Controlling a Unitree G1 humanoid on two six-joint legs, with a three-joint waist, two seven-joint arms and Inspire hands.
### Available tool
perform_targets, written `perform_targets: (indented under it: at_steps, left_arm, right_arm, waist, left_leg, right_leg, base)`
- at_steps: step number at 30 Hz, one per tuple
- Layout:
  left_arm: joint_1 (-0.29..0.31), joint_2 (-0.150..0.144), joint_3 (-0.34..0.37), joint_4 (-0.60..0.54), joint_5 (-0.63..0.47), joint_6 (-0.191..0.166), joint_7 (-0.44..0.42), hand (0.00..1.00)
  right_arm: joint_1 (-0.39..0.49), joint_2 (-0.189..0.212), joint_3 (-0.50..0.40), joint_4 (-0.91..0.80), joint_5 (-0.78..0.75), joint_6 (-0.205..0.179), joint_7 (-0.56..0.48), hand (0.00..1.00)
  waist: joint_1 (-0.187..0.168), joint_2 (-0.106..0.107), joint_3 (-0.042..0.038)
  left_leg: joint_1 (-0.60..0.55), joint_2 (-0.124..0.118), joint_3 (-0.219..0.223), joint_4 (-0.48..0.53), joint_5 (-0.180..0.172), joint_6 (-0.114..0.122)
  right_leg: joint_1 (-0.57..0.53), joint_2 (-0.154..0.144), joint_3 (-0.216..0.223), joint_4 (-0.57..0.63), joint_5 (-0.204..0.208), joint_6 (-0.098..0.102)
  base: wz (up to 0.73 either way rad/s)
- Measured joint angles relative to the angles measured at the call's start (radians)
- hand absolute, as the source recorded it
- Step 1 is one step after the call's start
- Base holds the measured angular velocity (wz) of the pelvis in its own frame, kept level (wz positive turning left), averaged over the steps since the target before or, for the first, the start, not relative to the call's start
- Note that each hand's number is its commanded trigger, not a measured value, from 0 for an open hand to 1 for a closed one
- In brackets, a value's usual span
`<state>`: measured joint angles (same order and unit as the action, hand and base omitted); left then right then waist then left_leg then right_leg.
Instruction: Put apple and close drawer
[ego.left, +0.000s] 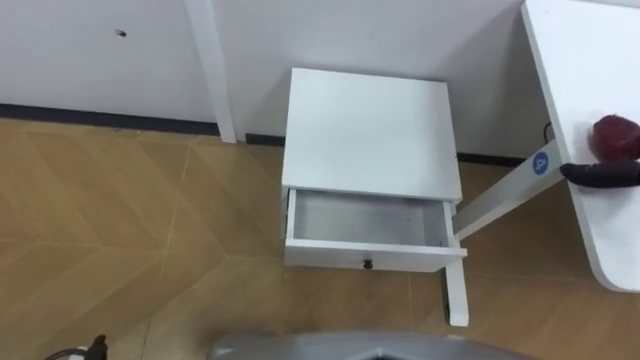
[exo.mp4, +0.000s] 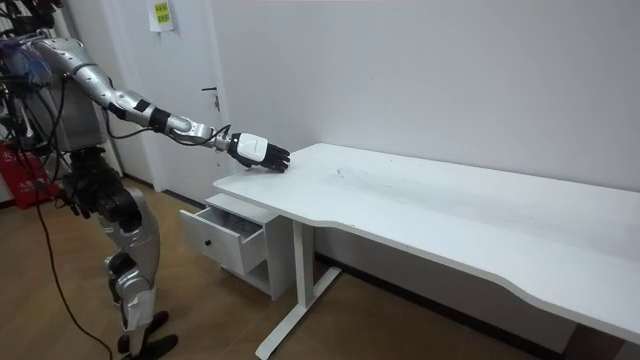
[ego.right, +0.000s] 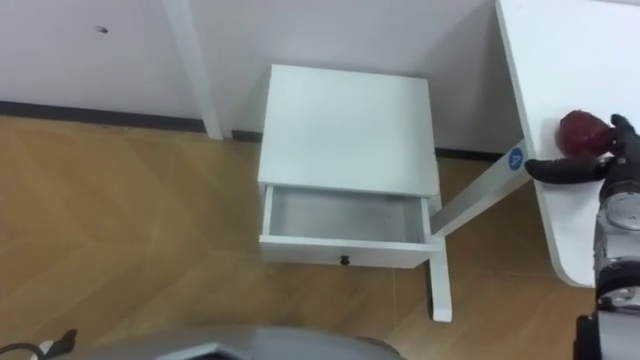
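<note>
A dark red apple (ego.right: 583, 130) lies near the corner of the white desk (ego.right: 560, 50). My right hand (ego.right: 612, 160) rests on the desk around it, with the thumb stretched out just in front of the apple and the fingers on its far side, open. In the room view the right arm reaches out from my body to that desk corner (exo.mp4: 262, 152). The white bedside cabinet (ego.left: 370, 130) stands below me with its drawer (ego.left: 370, 222) pulled out and bare inside. My left hand (ego.left: 85, 349) is out of my view.
The desk's slanted white leg (ego.left: 505, 195) and its foot (ego.left: 456, 290) stand right beside the open drawer. A white door frame post (ego.left: 215, 70) rises left of the cabinet. Wooden floor (ego.left: 130, 230) lies open to the left and in front.
</note>
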<state>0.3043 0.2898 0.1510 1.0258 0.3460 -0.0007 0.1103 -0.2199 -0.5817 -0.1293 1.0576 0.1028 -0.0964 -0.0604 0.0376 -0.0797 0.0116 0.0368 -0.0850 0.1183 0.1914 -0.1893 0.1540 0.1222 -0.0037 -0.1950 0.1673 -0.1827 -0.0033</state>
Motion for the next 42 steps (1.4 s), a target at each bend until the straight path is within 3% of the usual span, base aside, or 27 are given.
perform_targets:
  at_steps: [6, 7, 9, 10, 11, 17, 37, 42]
  left_arm:
    - [-0.001, 0.0, 0.0, 0.013, 0.003, 0.003, -0.015, 0.0]
    - [-0.001, 0.0, 0.0, 0.015, 0.003, 0.003, -0.015, 0.0]
    - [0.0, 0.0, 0.001, 0.017, 0.003, 0.004, -0.015, 0.0]
    - [0.0, 0.0, 0.001, 0.017, 0.003, 0.005, -0.016, 0.0]
    - [0.0, 0.0, 0.001, 0.017, 0.003, 0.005, -0.017, 0.0]
    - [0.003, 0.0, 0.001, 0.017, 0.0, 0.004, -0.027, 0.0]
    - [-0.001, -0.001, 0.0, 0.018, -0.001, 0.001, -0.03, 0.0]
    - [-0.002, -0.003, -0.001, 0.017, 0.0, 0.002, -0.038, 0.0]
  right_arm:
    - [-0.003, -0.004, -0.001, 0.029, -0.041, -0.003, 0.015, 0.0]
    - [-0.005, -0.004, -0.001, 0.031, -0.044, -0.001, 0.02, 0.08]
    - [-0.005, -0.004, -0.001, 0.034, -0.044, -0.001, 0.02, 0.76]
    - [-0.005, -0.004, -0.001, 0.034, -0.044, -0.001, 0.02, 0.94]
    - [-0.006, -0.004, -0.001, 0.034, -0.045, -0.001, 0.019, 1.0]
    - [-0.011, -0.027, -0.001, 0.034, -0.073, 0.002, 0.008, 1.0]
    - [-0.016, -0.025, 0.001, 0.02, -0.078, 0.003, -0.016, 1.0]
    - [-0.016, -0.02, 0.011, 0.002, -0.117, 0.003, -0.016, 1.0]
  waist:
    - [-0.001, -0.003, -0.0052]
    - [0.0, -0.003, -0.0054]
    - [0.0, -0.003, -0.0053]
    - [0.0, -0.003, -0.0054]
    - [0.0, -0.003, -0.0054]
    - [0.003, -0.003, -0.0078]
    - [0.04, -0.001, -0.0044]
    - [0.045, -0.004, -0.0005]
  left_leg:
    - [0.001, -0.001, -0.014, 0.008, 0.0, 0.0]
    - [0.001, -0.001, -0.015, 0.01, 0.0, 0.0]
    - [0.0, -0.001, -0.015, 0.012, 0.0, 0.0]
    - [0.0, -0.001, -0.015, 0.013, 0.0, 0.0]
    - [-0.001, -0.002, -0.015, 0.014, 0.0, -0.001]
    - [0.006, -0.001, -0.015, 0.014, 0.001, -0.002]
    - [0.009, -0.001, -0.018, 0.011, 0.003, -0.005]
    - [0.008, -0.002, -0.018, 0.007, 0.003, -0.005]
  right_leg:
    - [0.008, 0.0, 0.0, 0.001, 0.0, 0.0]
    - [0.009, 0.0, 0.0, 0.001, 0.0, 0.0]
    - [0.01, 0.0, 0.0, 0.001, 0.0, 0.0]
    - [0.01, 0.0, 0.0, 0.001, 0.0, 0.0]
    - [0.011, 0.0, -0.001, 0.001, 0.0, 0.0]
    - [0.017, 0.0, 0.0, 0.003, 0.0, 0.0]
    - [0.021, 0.001, -0.01, 0.0, 0.0, 0.0]
    - [0.021, 0.001, -0.013, -0.001, 0.0, 0.0]
  base:
    - [0.07]
    - [0.0]
    - [0.0]
    - [0.0]
    - [0.0]
    - [0.0]
    - [0.0]
    - [0.0]
